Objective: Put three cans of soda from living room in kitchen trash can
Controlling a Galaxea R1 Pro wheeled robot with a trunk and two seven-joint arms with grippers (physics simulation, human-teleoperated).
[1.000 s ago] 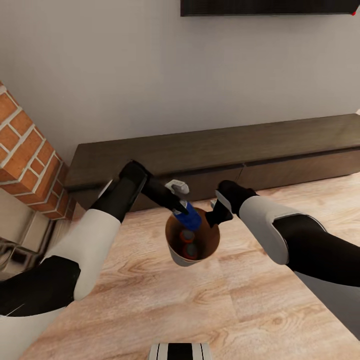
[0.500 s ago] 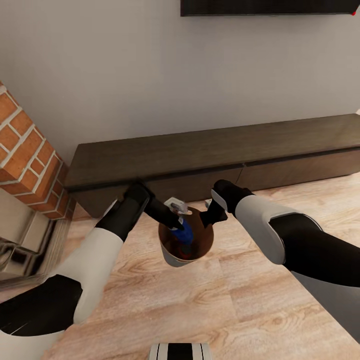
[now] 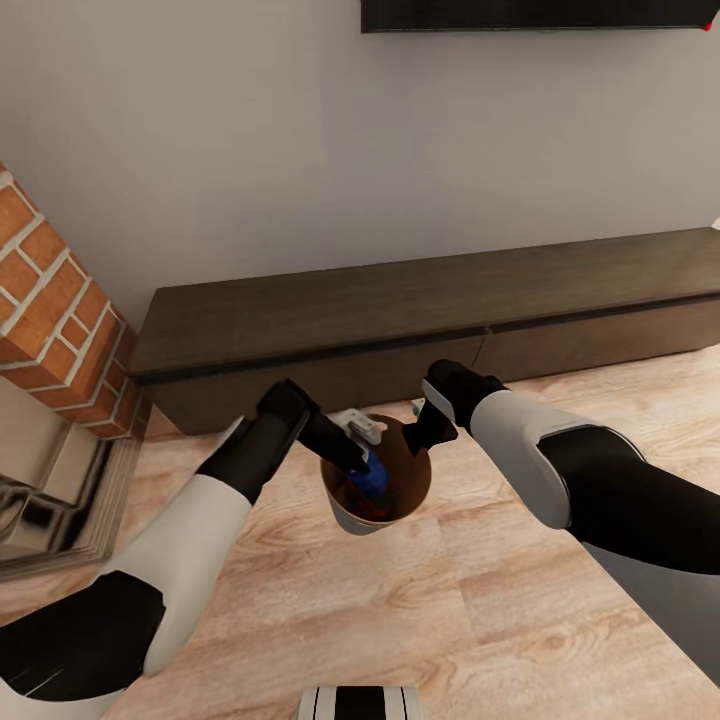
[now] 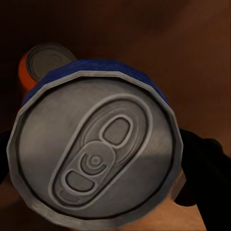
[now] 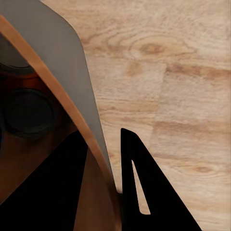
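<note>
dark low cabinet [image 3: 420, 300], brick fireplace [image 3: 60, 320], wall TV [image 3: 530, 14]

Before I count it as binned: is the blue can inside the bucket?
Inside: the blue can sits below the bucket rim, held by the left gripper.

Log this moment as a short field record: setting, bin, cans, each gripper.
setting: wood floor, dark low cabinet by the wall, brick fireplace
bin: trash can held off the floor by its rim
cans: blue can inside the bin's mouth, orange can below it
left gripper: shut on the blue can
right gripper: clamped on the bin's rim, one finger inside, one outside
</note>
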